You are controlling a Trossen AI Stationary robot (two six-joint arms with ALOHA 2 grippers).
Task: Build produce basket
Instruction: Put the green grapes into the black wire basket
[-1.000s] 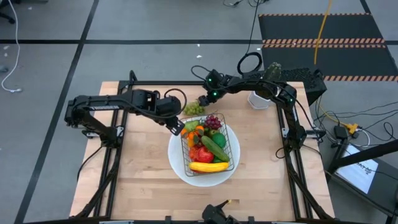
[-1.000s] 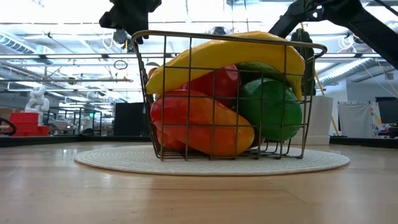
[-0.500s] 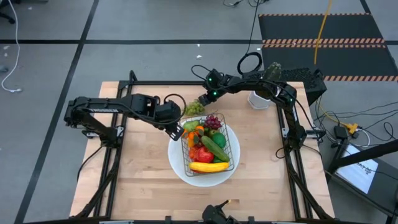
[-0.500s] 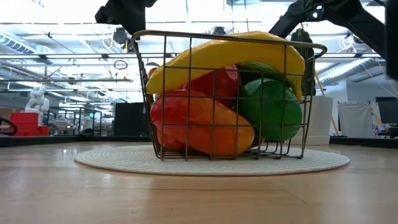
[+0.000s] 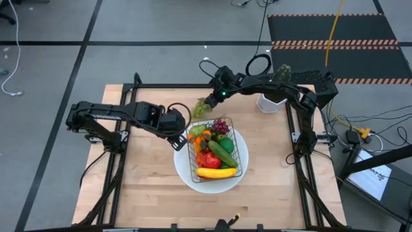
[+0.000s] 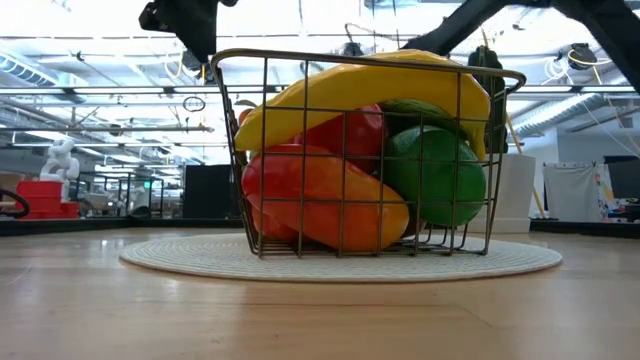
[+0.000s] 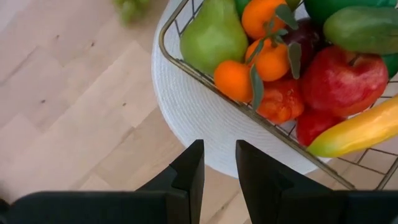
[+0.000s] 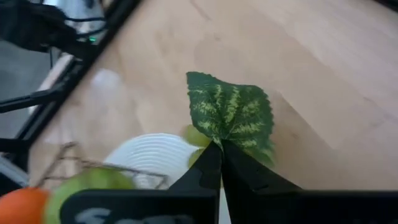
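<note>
The wire basket (image 5: 214, 149) stands on a round white plate (image 5: 183, 169) at the table's middle. It holds produce: a banana (image 5: 216, 172), a cucumber (image 5: 222, 153), purple grapes (image 5: 221, 124), a pear (image 7: 213, 36), tangerines (image 7: 233, 79) and apples. My right gripper (image 8: 221, 154) is shut on the green grapes (image 5: 200, 108), above the table just beyond the basket's far left corner. My left gripper (image 7: 219, 167) hovers over the plate's left rim, its fingers a little apart with nothing between them. My right gripper pinches the green grapes at the foot of their leaf (image 8: 219, 145), between its two fingertips. The fingers slant down from the table's far right. The leaf stands up above the fingertips. The grapes (image 8: 196, 138) hang behind and below them, off the table.
A white pot (image 5: 269, 103) with a cactus stands at the table's far right, under my right arm. Bare wood lies on the table's left and near sides. The basket (image 6: 365, 150) fills the low view.
My right gripper has risen with the green grapes, which have come up off the table and shifted a little toward the far edge. My left gripper has moved a little toward the table's near edge, along the plate's left rim.
</note>
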